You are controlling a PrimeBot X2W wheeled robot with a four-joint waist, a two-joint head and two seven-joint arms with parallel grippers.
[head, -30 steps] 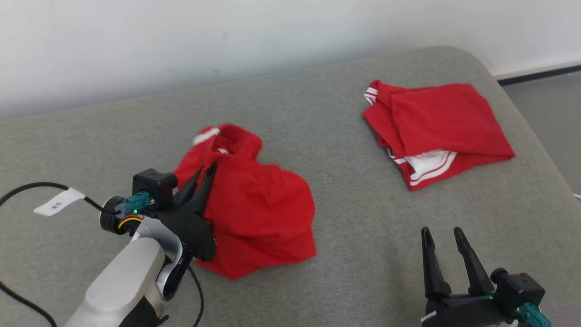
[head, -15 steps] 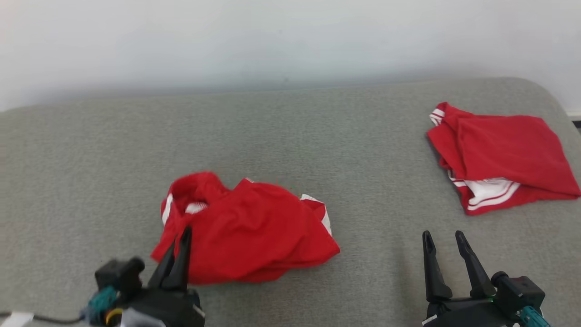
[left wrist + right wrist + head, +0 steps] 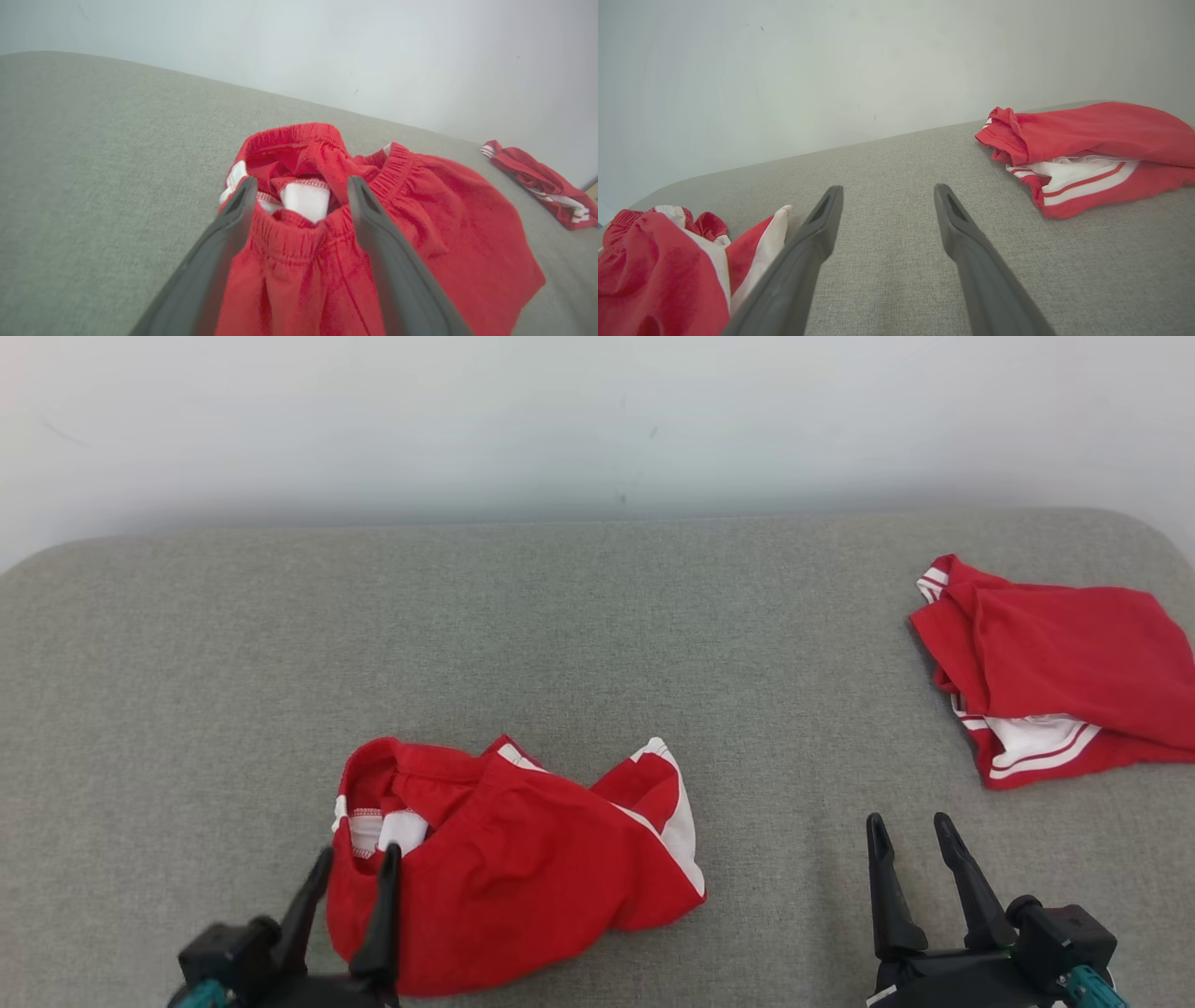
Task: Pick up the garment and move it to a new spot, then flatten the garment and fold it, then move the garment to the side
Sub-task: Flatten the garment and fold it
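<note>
Your left hand (image 3: 358,854) is standing wide open astride the waistband of the crumpled red garment (image 3: 523,887), gripping nothing; it is lying near-left on the bench (image 3: 560,644). Your right hand (image 3: 907,821) is hovering open and empty. Flattening is looking next, calling for you to pinch opposite edges.

Head: high, angled down.
Left wrist: close above crumpled garment (image 3: 444,224).
Right wrist: low, facing far wall (image 3: 784,70).
Shared: that garment.

- The crumpled garment (image 3: 523,882) was located on the padded surface (image 3: 597,635), at its near left.
- The folded garment (image 3: 1064,663) was located far right, well apart.
- The wall (image 3: 597,420) was situated behind the surface.
</note>
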